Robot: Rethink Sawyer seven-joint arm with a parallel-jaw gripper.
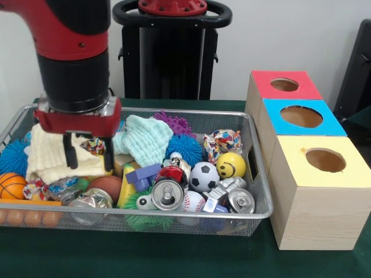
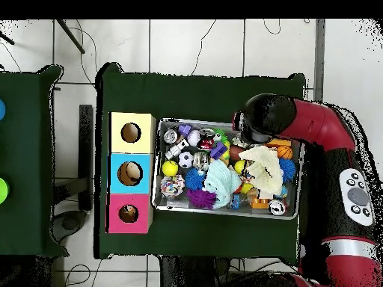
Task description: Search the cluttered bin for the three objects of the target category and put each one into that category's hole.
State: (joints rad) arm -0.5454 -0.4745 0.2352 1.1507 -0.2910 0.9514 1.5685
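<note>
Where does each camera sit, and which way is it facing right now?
Front view: across the table, facing the robot; sees the bin and boxes; shows the arm and gripper.
Overhead view: above, looking straight down; shows the arm bending over the bin.
Shared: bin, three boxes, arm.

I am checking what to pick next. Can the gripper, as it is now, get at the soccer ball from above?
Probably yes. The soccer ball lies on top of the clutter with nothing over it. The gripper hangs open over the yellow cloth at the bin's other end, so it must cross first.
</note>
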